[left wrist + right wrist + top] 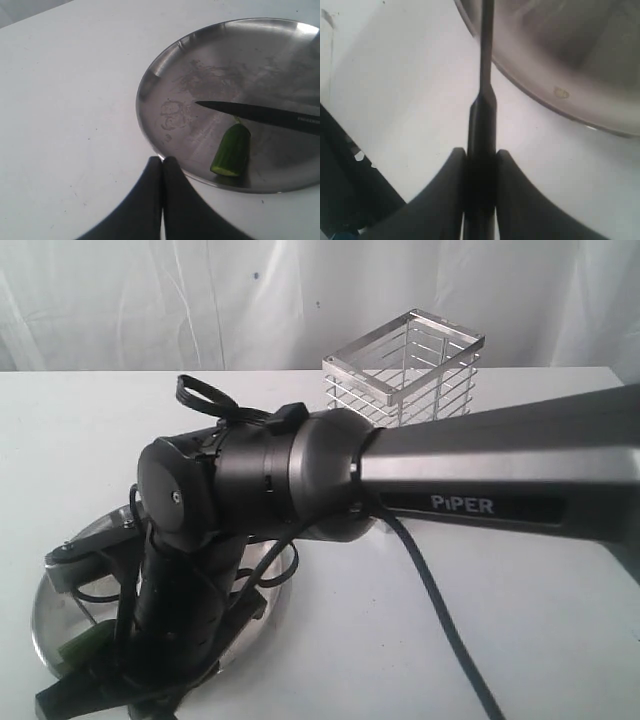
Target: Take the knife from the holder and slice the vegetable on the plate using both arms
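Right gripper [481,190] clamping knife [482,125] handle, blade reaching over plate [150,85] beside vegetable [231,150], left gripper [162,165] sitting closed, empty, arm [462,504] reading "PiPER", holder [405,365] at 1 o'clock.

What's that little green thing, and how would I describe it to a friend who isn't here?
Start at the big round steel plate on the white table. Near its rim, close by the blade of the black knife, lies a short dark green vegetable piece. It is the only green thing there, stubby, with a pale cut face at one end.
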`<move>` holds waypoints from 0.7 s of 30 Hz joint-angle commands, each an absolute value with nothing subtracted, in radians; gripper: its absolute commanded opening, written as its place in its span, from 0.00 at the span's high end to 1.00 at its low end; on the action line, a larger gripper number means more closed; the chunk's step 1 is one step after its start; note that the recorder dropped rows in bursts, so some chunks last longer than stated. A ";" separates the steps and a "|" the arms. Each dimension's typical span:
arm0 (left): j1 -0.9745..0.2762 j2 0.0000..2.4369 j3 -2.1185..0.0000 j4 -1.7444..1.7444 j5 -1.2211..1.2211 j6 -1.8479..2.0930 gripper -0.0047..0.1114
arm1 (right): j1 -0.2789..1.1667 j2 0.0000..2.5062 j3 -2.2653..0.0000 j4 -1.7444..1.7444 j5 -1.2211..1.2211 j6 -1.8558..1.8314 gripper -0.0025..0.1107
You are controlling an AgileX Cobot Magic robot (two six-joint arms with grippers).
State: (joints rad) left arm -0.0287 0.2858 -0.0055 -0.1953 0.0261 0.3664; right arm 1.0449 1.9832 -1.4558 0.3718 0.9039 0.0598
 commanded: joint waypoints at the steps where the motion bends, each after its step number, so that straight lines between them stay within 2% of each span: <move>1: -0.033 0.279 0.000 -0.204 0.028 0.365 0.96 | 1.038 1.982 -1.452 0.422 0.888 0.065 0.95; 21: -0.033 0.279 0.000 -0.204 0.028 0.365 0.96 | 0.994 2.003 -1.452 0.470 0.881 0.086 0.95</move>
State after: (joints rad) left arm -0.0287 0.2858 -0.0055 -0.1953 0.0261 0.3664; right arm 0.9988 2.0066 -1.4558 0.4536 0.8930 0.0934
